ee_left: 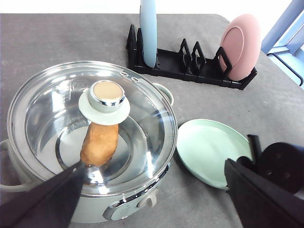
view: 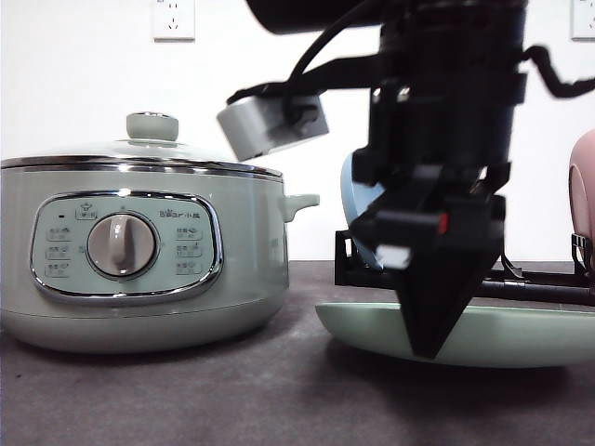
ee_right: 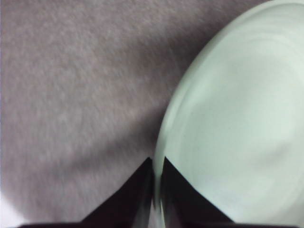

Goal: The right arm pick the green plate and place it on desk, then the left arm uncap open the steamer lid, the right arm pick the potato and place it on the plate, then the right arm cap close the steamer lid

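Two arms on my screens, and only the right one is at work. I see the right gripper (view: 428,348) down at the near rim of the green plate (ee_left: 211,150), its jaws pinched on that rim with the edge running up between them in the right wrist view. The plate is tilted with its near edge raised off the grey worktop (view: 186,395), just beside the steamer pot (view: 139,251) and in front of the black dish rack (ee_left: 190,64). In the rack a blue plate (ee_left: 148,31) stands upright at one end and a pink plate (ee_left: 240,40) leans at the other.

My left gripper (ee_left: 152,190) hangs above the pot, jaws wide apart, touching nothing. The steamer lid (ee_left: 90,126) sits closed on the pot, its pale green knob (ee_left: 105,100) centred on the glass. Through the glass I can see the potato (ee_left: 99,142) resting inside the pot. From the front view the pot's control dial (view: 122,245) faces me, and the right arm's grey camera box (view: 272,124) hangs over the pot's side handle (view: 302,201).
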